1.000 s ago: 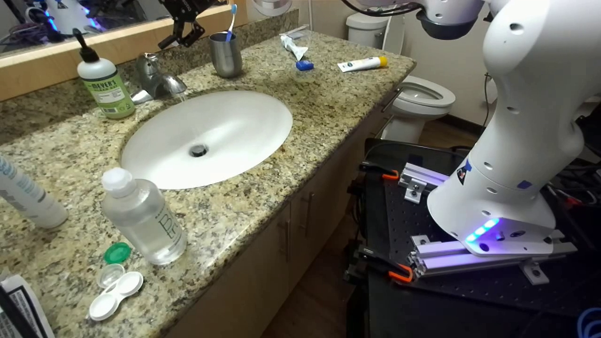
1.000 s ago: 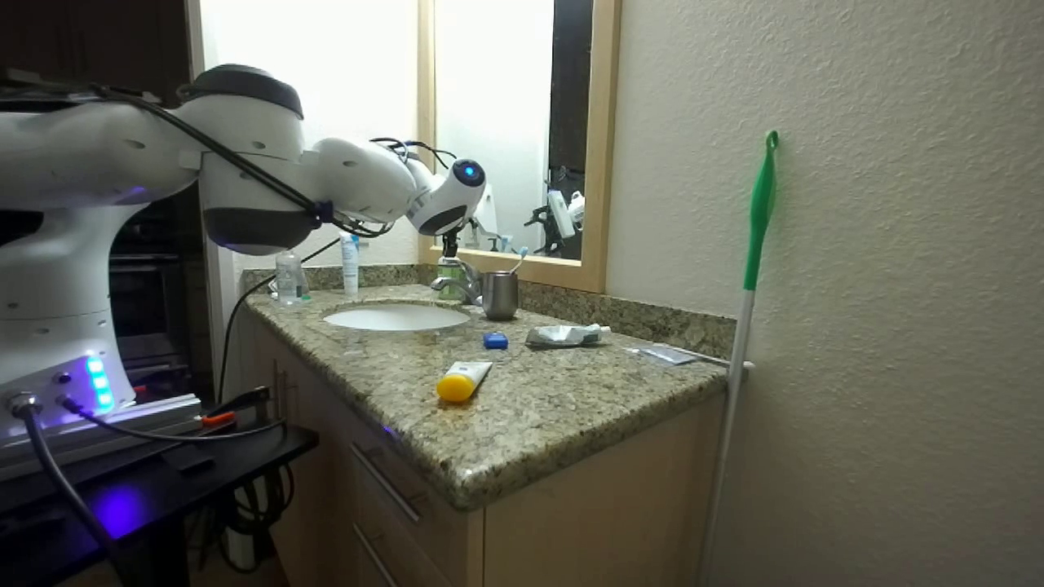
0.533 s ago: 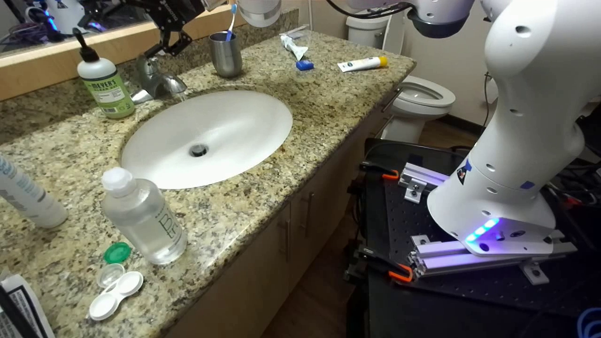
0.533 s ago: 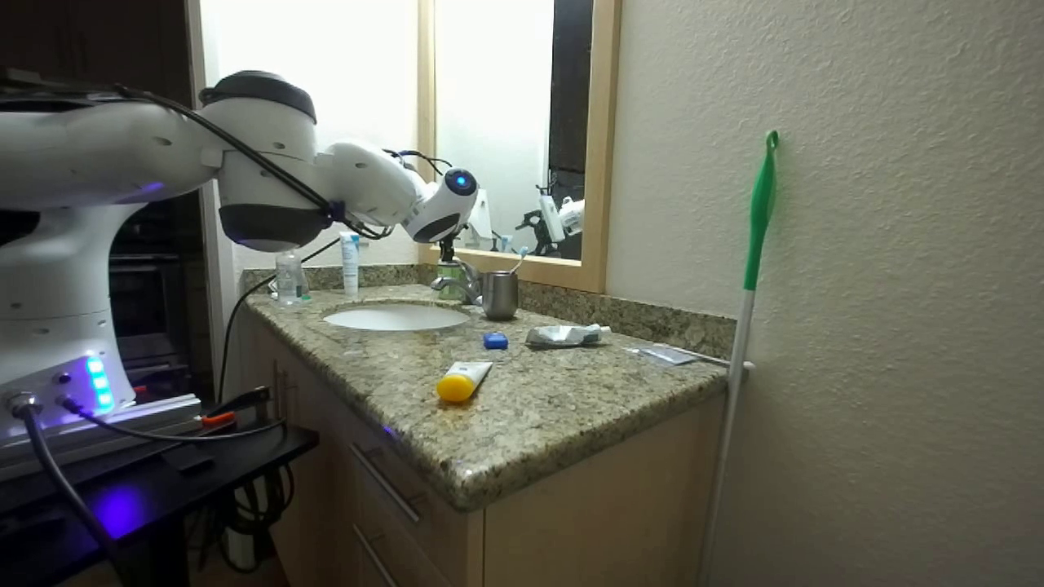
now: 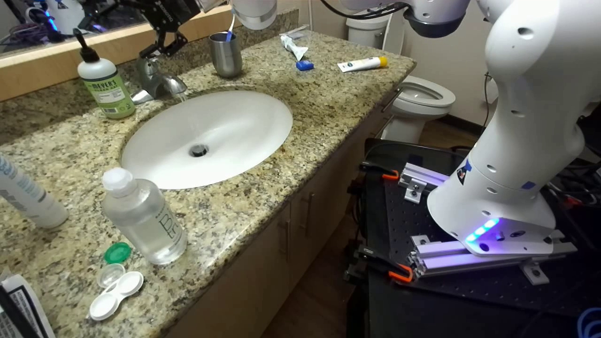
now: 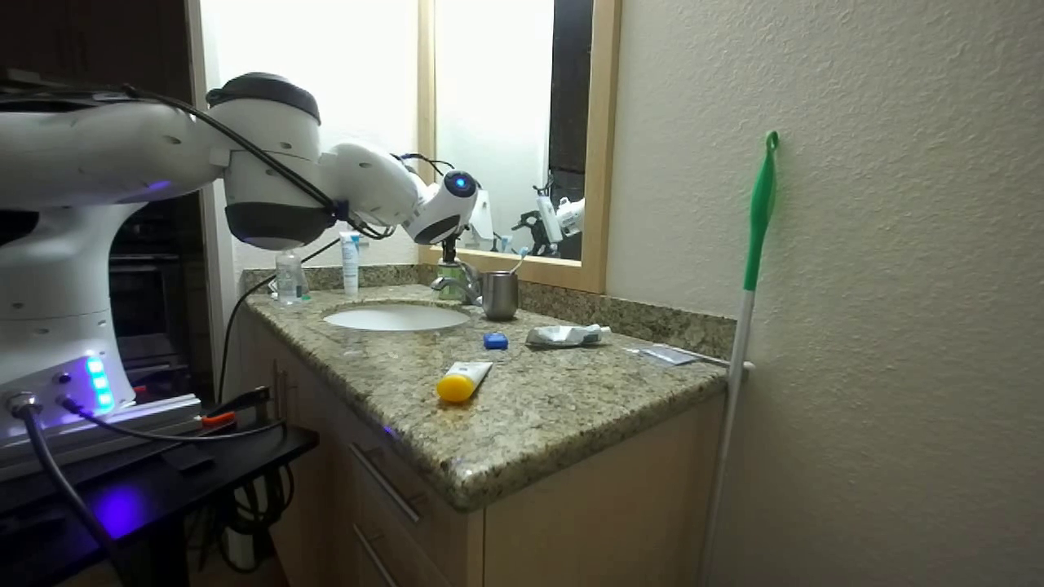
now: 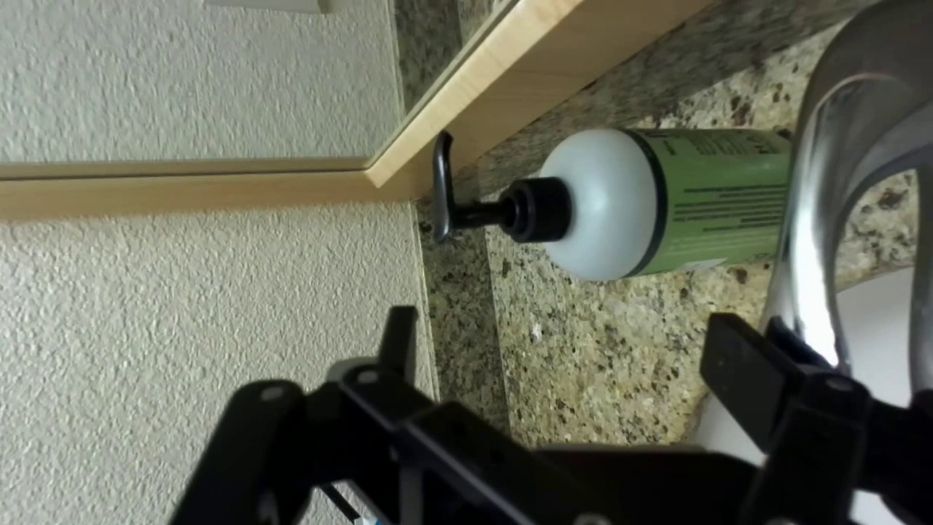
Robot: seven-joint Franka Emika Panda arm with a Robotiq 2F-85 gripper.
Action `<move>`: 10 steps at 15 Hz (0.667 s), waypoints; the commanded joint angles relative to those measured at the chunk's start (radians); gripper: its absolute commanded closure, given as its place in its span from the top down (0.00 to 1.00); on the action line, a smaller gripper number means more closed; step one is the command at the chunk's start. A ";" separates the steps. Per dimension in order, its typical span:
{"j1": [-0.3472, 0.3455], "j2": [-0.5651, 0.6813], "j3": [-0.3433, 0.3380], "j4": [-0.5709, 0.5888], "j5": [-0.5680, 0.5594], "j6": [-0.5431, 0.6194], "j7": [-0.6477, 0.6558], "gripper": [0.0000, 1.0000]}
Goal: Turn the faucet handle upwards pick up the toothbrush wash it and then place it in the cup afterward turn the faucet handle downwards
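Gripper, fingers apart, sits closer to the faucet handle than a second ago, over speckled counter, before wood-framed mirror.

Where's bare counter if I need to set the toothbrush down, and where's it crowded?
Bare counter lies between the sink, small blue item and yellow-capped tube; also between the soap bottle, upright tube and clear bottle. Crowded: behind the sink, where soap bottle, faucet and cup stand close and the open pincer hangs nearby.

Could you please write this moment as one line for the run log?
gripper: open | location: close to faucet handle, contact unclear | held: nothing seen | toothbrush: leaning in cup
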 commanded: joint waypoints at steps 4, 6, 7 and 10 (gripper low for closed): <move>0.033 0.197 -0.124 0.039 0.002 -0.009 0.202 1.00; 0.048 0.231 -0.142 0.048 0.003 -0.023 0.258 1.00; 0.056 0.245 -0.150 0.055 0.004 -0.034 0.281 1.00; 0.077 0.256 -0.160 0.088 0.024 -0.086 0.344 1.00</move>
